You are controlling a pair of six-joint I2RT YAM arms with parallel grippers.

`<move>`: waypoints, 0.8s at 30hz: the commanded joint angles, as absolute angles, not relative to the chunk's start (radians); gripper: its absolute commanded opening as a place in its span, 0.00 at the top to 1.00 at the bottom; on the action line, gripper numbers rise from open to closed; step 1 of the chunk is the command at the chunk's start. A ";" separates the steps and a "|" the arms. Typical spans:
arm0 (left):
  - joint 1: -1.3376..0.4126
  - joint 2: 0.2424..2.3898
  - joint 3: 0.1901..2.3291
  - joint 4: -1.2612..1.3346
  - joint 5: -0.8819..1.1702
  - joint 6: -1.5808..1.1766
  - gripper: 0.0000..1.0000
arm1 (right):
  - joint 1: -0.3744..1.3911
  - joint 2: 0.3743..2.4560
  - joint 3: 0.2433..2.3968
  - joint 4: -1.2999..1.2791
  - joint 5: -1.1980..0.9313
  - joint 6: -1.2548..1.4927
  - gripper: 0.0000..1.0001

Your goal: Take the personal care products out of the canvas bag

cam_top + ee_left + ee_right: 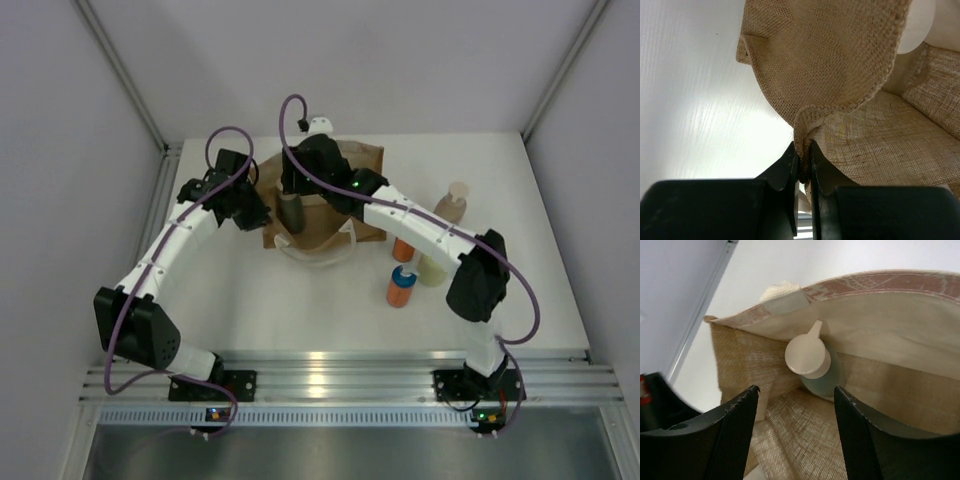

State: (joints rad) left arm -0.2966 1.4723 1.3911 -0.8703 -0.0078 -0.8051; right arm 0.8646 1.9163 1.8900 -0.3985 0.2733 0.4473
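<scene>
The tan-brown canvas bag [366,163] stands open at the back middle of the table. My left gripper [257,212] is shut on the bag's left rim; in the left wrist view the gripper [804,156] pinches the woven hem of the bag [840,60]. My right gripper [298,183] hovers over the bag's mouth, open and empty. In the right wrist view the gripper [796,396] is above a dark grey-green bottle [827,381] with a white pump cap, standing inside the bag [890,355] against its far wall. That bottle [292,212] also shows from above.
Several bottles stand on the table right of the bag: a tan one [452,203], an orange one [403,248] partly behind my right arm, an orange one with a blue cap [400,287] and a pale yellow-green one [432,269]. The white rope handle [312,256] lies before the bag.
</scene>
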 commanded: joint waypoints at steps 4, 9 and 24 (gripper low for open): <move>-0.278 1.445 1.364 -0.888 -0.052 -0.827 1.00 | 0.891 2.063 2.043 -0.457 0.353 0.500 0.37; -0.276 1.439 1.351 -0.888 -0.038 -0.816 1.00 | 0.897 2.143 2.118 -0.456 0.380 0.474 0.31; -0.264 1.407 1.307 -0.888 -0.011 -0.798 1.00 | 0.894 2.327 2.278 -0.465 0.403 0.359 0.27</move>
State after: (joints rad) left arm -0.2771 1.4281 1.3312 -0.8616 -0.0032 -0.8139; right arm 0.8761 2.2993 2.2135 -0.4599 0.3843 0.4011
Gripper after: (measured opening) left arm 0.122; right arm 0.740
